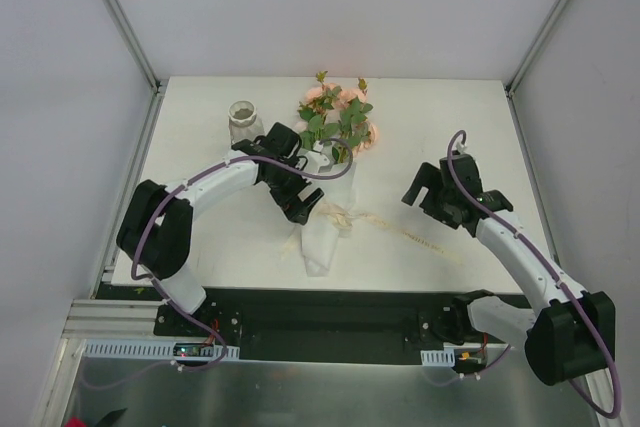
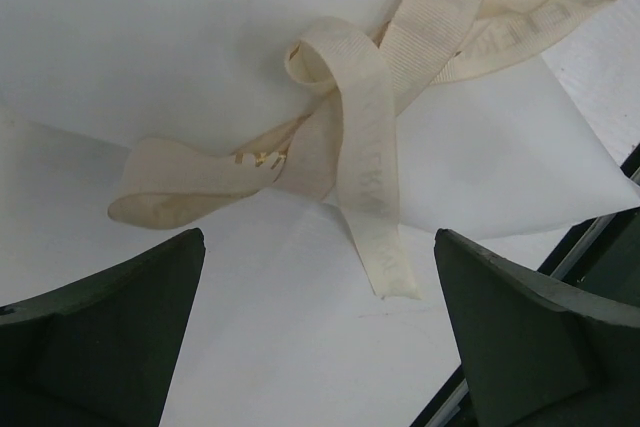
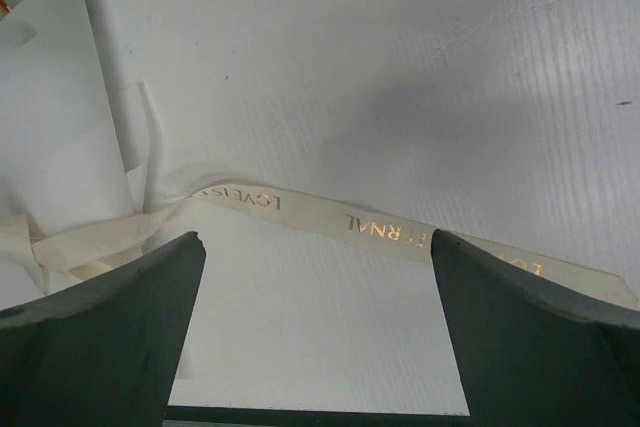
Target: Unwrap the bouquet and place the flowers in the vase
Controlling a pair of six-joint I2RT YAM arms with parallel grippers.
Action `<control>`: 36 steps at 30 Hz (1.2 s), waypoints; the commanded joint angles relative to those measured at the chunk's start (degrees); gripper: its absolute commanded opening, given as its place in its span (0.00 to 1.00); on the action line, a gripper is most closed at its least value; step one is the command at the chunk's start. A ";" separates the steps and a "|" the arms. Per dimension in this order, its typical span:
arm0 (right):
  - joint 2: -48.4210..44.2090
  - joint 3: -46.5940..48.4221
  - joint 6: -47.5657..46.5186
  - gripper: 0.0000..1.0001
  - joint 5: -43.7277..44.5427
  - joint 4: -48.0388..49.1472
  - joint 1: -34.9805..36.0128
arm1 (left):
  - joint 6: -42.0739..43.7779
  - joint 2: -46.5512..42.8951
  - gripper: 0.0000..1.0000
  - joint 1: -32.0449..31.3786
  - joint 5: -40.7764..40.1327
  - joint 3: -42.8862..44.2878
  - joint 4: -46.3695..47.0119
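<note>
- Bouquet (image 1: 335, 147) lies mid-table with its long axis near-to-far: blooms (image 1: 345, 107) far, paper cone (image 1: 318, 242) tip near
- Vase (image 1: 243, 123) stands upright just to the bouquet's far left
- Left gripper (image 1: 298, 205) is released, jaws wide, directly over the ribbon knot (image 2: 350, 137) (the nearer arm)
- Right gripper (image 1: 418, 187) is likewise released and empty, above the loose tail (image 3: 370, 222), which trails right from the knot
- Judgement: untying not yet done

I see my left hand (image 2: 318, 247) spread wide, its fingers (image 2: 110, 337) flanking the cream ribbon (image 2: 352, 127) knotted around the white-papered bouquet (image 2: 170, 37).
</note>
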 commanded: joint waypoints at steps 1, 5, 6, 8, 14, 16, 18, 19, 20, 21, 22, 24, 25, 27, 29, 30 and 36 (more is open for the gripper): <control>-1.57 -1.18 1.70 0.99 -0.81 1.86 0.92 | 0.37 0.36 0.99 -1.45 1.51 -0.22 3.13; -1.13 -1.71 1.96 0.99 -0.89 2.39 1.53 | 0.02 0.71 0.99 -2.33 1.87 -1.71 4.53; -1.04 -1.89 2.05 0.98 -0.98 2.48 1.71 | -0.07 0.71 0.99 -2.59 1.70 -1.80 5.23; -1.13 -2.06 2.31 0.98 -0.80 3.09 1.97 | -0.24 1.41 0.99 -2.77 1.87 -1.98 5.68; 0.01 -1.80 3.37 0.96 -0.54 4.23 3.11 | 0.28 2.82 0.83 -3.47 2.31 -3.03 5.86; 0.71 -1.62 4.24 0.96 -0.45 4.85 3.64 | 0.55 2.82 0.66 -3.47 2.05 -3.47 5.86; 1.59 -1.62 4.95 0.95 -0.63 5.46 4.43 | 0.64 2.56 0.52 -3.47 1.52 -3.56 5.86; 1.94 -1.62 5.21 0.95 -0.45 5.99 4.87 | 0.72 2.21 0.40 -3.47 1.17 -3.65 5.86; 2.29 -1.62 6.08 0.95 -0.37 6.26 5.31 | 0.72 2.03 0.35 -3.47 0.91 -3.65 5.86; 3.17 -1.62 6.35 0.95 -0.19 6.69 6.35 | 0.72 1.68 0.31 -3.47 0.47 -3.65 5.86; 3.61 -1.54 6.79 0.94 0.42 7.13 6.97 | 0.55 1.16 0.22 -3.47 0.29 -3.39 5.86; 5.36 -1.10 8.02 0.94 0.95 7.66 8.90 | -0.06 0.54 0.13 -3.38 0.20 -3.12 5.86; 5.98 -0.92 8.55 0.93 1.48 8.36 9.78 | -0.24 -0.16 0.07 -3.38 0.38 -2.86 5.86; 8.34 0.04 9.60 0.93 2.01 8.98 12.15 | -0.77 -0.69 0.01 -3.47 0.55 -2.51 5.86; 10.28 1.10 10.48 0.93 2.88 8.81 13.48 | -0.86 -1.40 0.00 -3.39 -0.06 -1.98 5.77; 11.95 1.97 11.97 0.93 2.97 8.81 14.53 | -0.86 -1.83 0.00 -3.38 -0.32 -1.89 5.59; 17.32 3.56 19.70 0.93 2.71 10.47 16.91 | -0.33 -6.14 0.00 -3.38 -2.08 -1.89 4.71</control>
